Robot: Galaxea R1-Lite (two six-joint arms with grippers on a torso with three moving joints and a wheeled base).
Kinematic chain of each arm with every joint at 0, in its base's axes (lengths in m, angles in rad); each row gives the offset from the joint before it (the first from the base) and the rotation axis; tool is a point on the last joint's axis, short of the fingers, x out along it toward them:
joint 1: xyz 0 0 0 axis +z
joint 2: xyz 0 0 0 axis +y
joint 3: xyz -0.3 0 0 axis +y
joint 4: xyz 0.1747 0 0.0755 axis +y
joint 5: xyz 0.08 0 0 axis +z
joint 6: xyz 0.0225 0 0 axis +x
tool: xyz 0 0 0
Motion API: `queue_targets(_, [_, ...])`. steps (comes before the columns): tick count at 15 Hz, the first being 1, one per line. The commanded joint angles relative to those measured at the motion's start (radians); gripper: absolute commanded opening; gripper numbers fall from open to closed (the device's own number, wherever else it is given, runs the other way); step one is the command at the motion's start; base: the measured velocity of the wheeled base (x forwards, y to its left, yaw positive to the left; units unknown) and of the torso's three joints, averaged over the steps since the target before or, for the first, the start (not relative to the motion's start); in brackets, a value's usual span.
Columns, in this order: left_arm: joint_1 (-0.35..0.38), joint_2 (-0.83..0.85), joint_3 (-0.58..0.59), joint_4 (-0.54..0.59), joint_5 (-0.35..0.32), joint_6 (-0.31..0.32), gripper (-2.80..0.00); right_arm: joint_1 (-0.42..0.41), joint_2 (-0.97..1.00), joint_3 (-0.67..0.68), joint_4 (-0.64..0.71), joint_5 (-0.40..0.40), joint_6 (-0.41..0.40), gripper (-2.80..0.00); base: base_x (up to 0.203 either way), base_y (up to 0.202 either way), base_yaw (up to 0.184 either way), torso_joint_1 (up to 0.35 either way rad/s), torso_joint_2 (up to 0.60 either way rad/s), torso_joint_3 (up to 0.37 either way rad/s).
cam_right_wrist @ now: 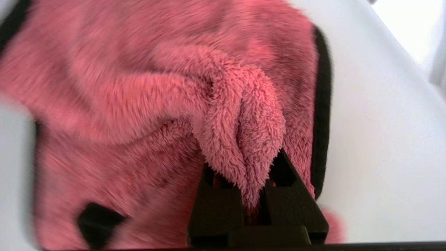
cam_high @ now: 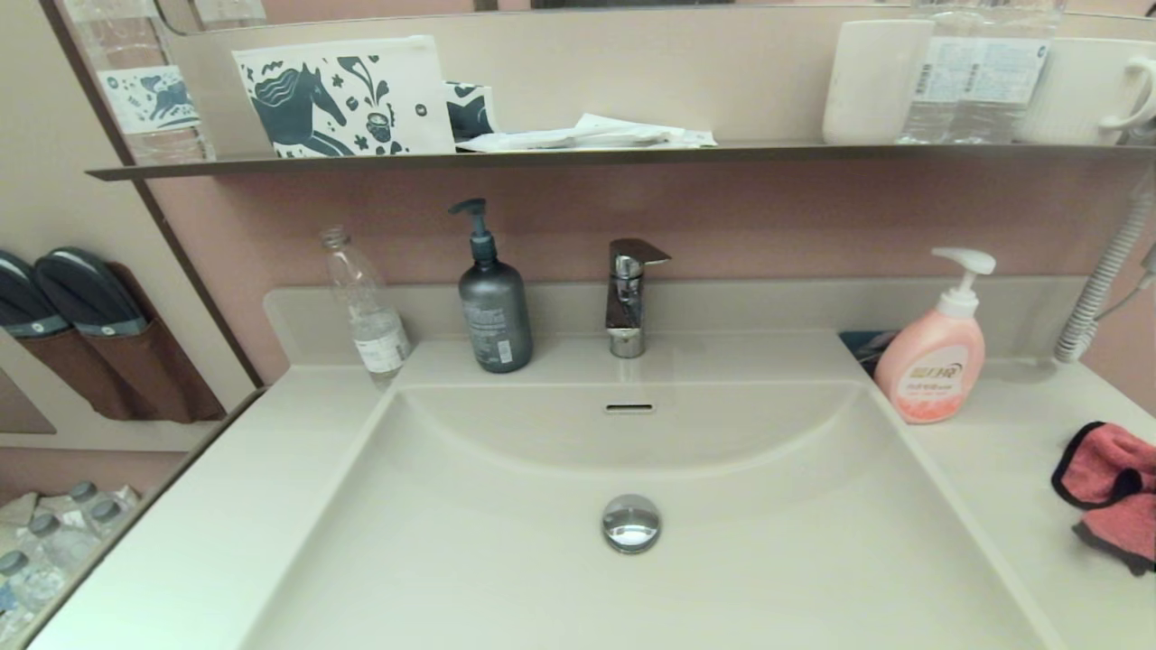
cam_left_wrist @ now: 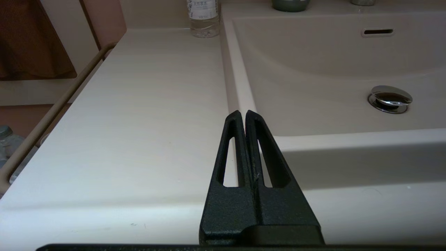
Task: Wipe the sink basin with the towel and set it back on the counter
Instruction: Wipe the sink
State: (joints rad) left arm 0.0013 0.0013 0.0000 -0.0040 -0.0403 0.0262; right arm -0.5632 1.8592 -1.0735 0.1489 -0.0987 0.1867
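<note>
The coral-pink towel (cam_high: 1106,478) with black edging is bunched on the counter (cam_high: 1002,469) at the far right, beside the sink basin (cam_high: 542,560). In the right wrist view my right gripper (cam_right_wrist: 245,160) is shut on a raised fold of the towel (cam_right_wrist: 139,87). The rest of the cloth spreads over the white counter (cam_right_wrist: 383,139). The gripper itself does not show in the head view. My left gripper (cam_left_wrist: 243,113) is shut and empty, low over the counter (cam_left_wrist: 139,122) by the basin's front left corner (cam_left_wrist: 331,69).
A chrome drain plug (cam_high: 631,522) sits in the basin floor, below the faucet (cam_high: 628,298). A grey pump bottle (cam_high: 494,298) and a clear plastic bottle (cam_high: 366,307) stand at the back left. A pink soap bottle (cam_high: 932,357) stands near the towel. A dark shelf (cam_high: 542,158) runs overhead.
</note>
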Motion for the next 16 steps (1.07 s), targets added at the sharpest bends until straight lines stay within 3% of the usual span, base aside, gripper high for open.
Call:
queue_targets(1, [0.0, 0.0, 0.0, -0.001, 0.0, 0.0, -2.8, 0.051, -0.004, -0.057, -0.008, 0.003, 0.062, -2.8, 0.0, 0.0, 0.0, 0.0, 0.0, 0.0])
queue_targets(6, [0.0, 0.0, 0.0, -0.001, 0.0, 0.0, -2.8, 0.211, -0.059, -0.083, 0.009, 0.004, 0.145, -2.8, 0.0, 0.0, 0.0, 0.0, 0.0, 0.0])
queue_targets(9, [0.0, 0.0, 0.0, -0.001, 0.0, 0.0, -2.8, 0.309, -0.098, -0.081, 0.088, -0.001, 0.207, -2.8, 0.0, 0.0, 0.0, 0.0, 0.0, 0.0])
queue_targets(12, [0.0, 0.0, 0.0, -0.001, 0.0, 0.0, -2.8, 0.347, -0.147, -0.074, 0.138, -0.001, 0.218, -2.8, 0.0, 0.0, 0.0, 0.0, 0.0, 0.0])
queue_targets(16, [0.0, 0.0, 0.0, -0.001, 0.0, 0.0, -2.8, 0.335, -0.16, -0.074, 0.158, -0.018, 0.206, -2.8, 0.0, 0.0, 0.0, 0.0, 0.0, 0.0])
